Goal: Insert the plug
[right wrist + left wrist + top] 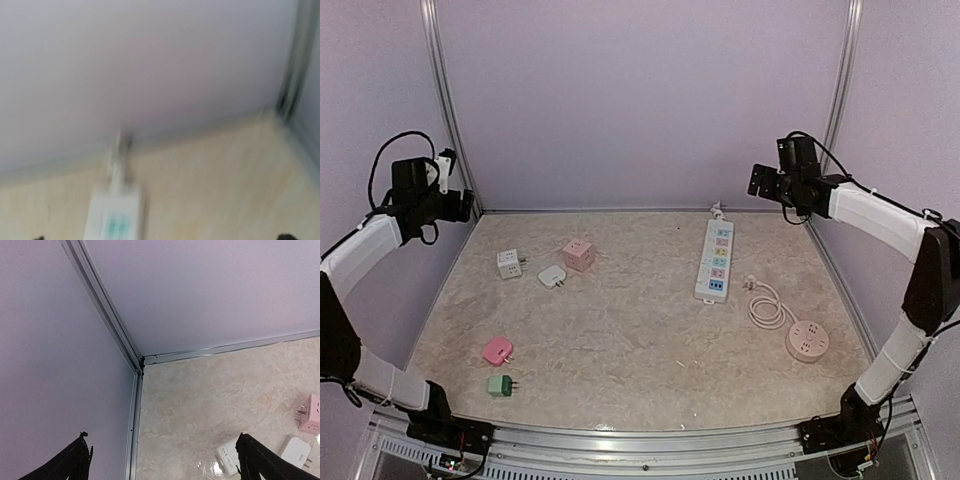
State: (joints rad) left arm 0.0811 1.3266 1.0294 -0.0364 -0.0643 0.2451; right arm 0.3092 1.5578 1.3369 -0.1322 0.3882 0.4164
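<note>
Plainly, plug lies near right tool.

Long white plastic power strip, pastel sockets in a row, lies flat right of centre, running near to far. Round pink socket hub near right; its white cord looped, white plug loose just beside the strip, unplugged.

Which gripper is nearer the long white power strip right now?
Right. The right gripper hangs near the far end of the power strip; the left gripper hangs over the far-left corner, well away.
</note>
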